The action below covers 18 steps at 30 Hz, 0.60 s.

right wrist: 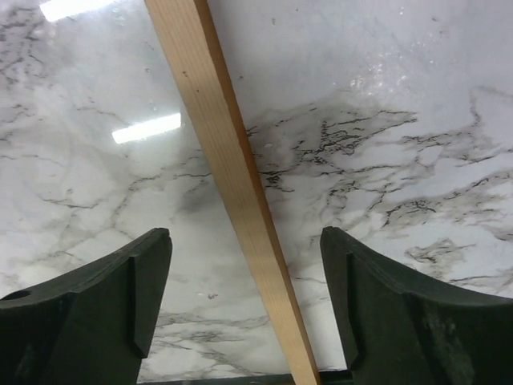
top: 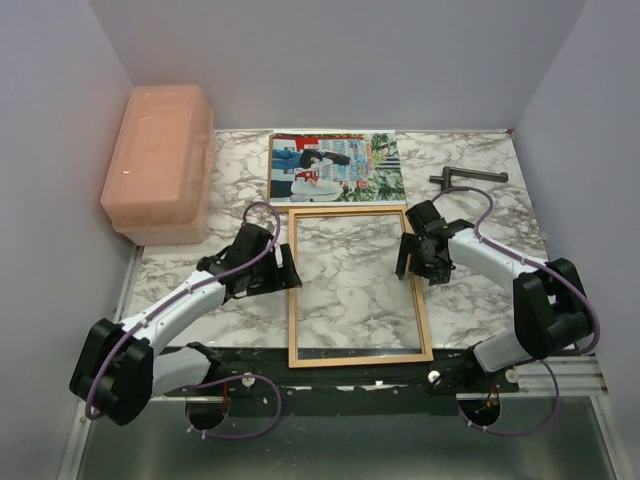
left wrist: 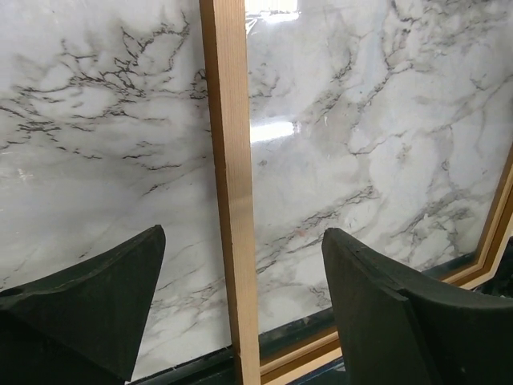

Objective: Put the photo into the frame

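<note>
I see a marble-patterned table [top: 480, 210] with the frame [top: 293, 300] lying flat near its front edge and the photo [top: 335, 168] face up just beyond it. A pink lidded box [top: 158, 160] sits far left, a dark metal tool [top: 465, 179] far right.

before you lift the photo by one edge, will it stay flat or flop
The photo looks like a thin print lying flat on a thin brown board, so it would probably droop from one edge. Likely light for its size. No edge stands raised, so pinching it may first take a push.
</note>
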Available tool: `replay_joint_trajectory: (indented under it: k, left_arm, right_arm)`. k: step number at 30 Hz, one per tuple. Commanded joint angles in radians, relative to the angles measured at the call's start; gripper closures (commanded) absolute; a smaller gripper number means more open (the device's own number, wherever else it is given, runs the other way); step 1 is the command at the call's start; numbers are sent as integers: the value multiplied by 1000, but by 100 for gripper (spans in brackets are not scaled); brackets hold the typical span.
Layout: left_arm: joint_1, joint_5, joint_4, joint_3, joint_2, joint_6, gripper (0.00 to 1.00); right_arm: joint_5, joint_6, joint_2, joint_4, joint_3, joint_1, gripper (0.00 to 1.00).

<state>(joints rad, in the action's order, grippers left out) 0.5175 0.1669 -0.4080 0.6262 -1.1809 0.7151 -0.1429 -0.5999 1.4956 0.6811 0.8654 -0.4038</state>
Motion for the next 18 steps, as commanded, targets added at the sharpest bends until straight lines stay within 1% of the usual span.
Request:
replay_joint_trajectory:
  k: [1,4,7,8,10,13,14,18]
  left_arm:
    - [2,-76,-30,25,84,1,16]
    - [0,-75,-4,25,119,-2,14]
    - [-8,-63,34,18,148,-6,11]
    - [-13,-56,50,14,159,-6,8]
    - [-26,-27,89,2,181,-6,5]
    - [-50,35,155,-12,222,-5,4]
    - [-59,51,169,-16,241,-3,2]
    - [-112,111,238,-30,331,0,1]
  right_arm:
    - [17,19,-14,-23,55,8,15]
    - [42,29,22,-25,98,20,10]
    - [96,42,67,-39,151,48,7]
    - [118,44,87,-46,171,66,6]
    - [174,51,129,-62,215,95,6]
    - [226,65,207,-66,303,143,5]
    - [243,70,231,-69,342,165,5]
    - [318,77,346,-73,489,253,5]
